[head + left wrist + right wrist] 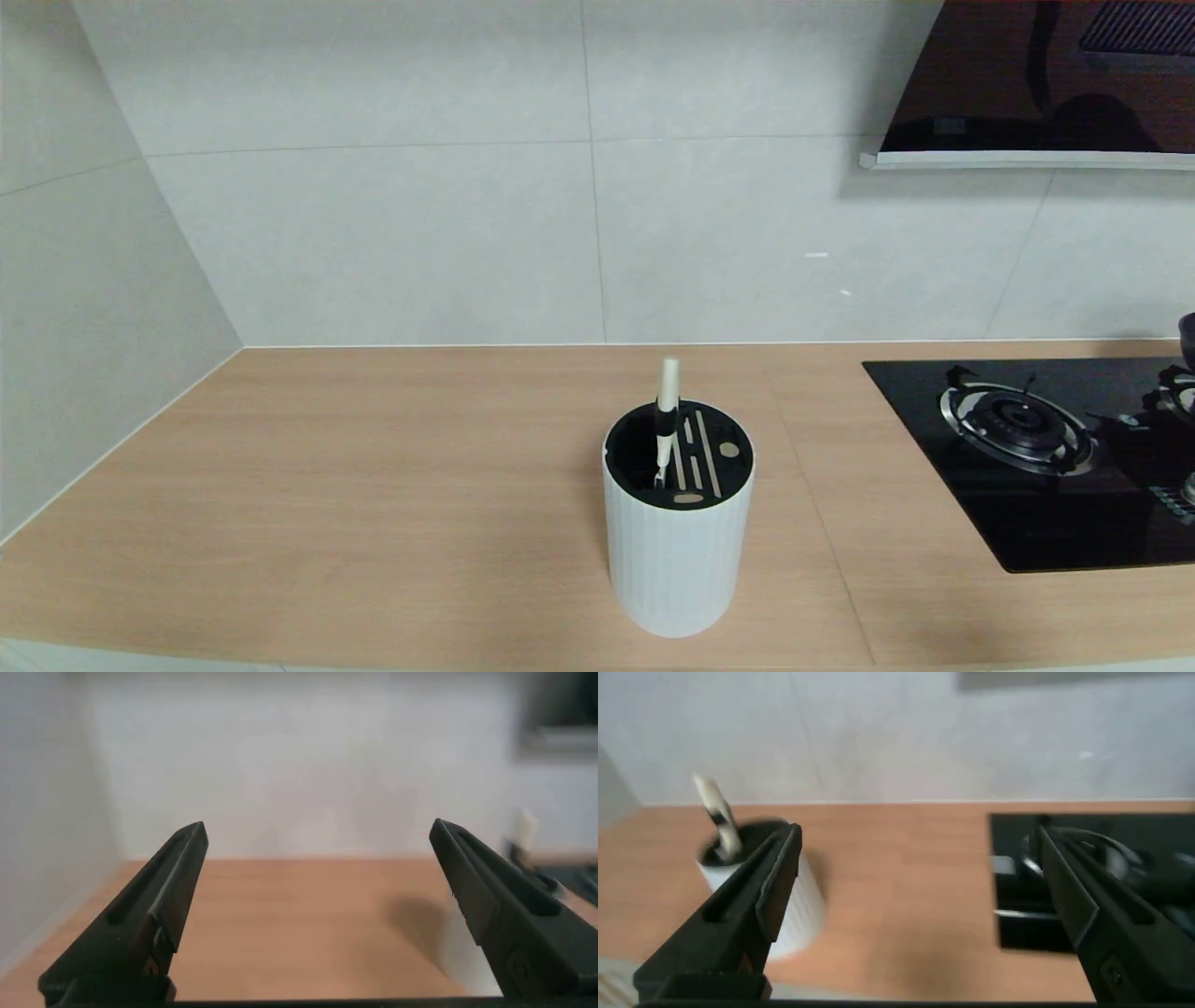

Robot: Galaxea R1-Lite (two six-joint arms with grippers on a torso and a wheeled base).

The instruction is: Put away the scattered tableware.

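Head view looks down on a wooden counter (373, 485) with a gray tiled wall (420, 233) behind it. A white round holder (677, 560) stands upright near the front edge of the counter, about in the middle and a bit toward the stove side. Its sides have thin ribs. Its top is black, with a few long slots on one side and a big open hole on the other.

One utensil (667, 401) stands in the big open hole. Its cream handle sticks up out of the holder and has a black band lower down. I cannot tell for sure what kind of utensil it is.

A black stove (1027, 467) with a round burner is set into the counter at its right end, well apart from the holder. A dark hood (1027, 84) hangs on the wall above the stove.

In the left wrist view, the left gripper (318, 831) hangs over the bare wood. Its two black fingers are wide apart and hold nothing.

In the right wrist view, the right gripper (917, 833) is above the counter, with the holder to one side of it and the stove to the other. Its fingers are wide apart too, with nothing between them.
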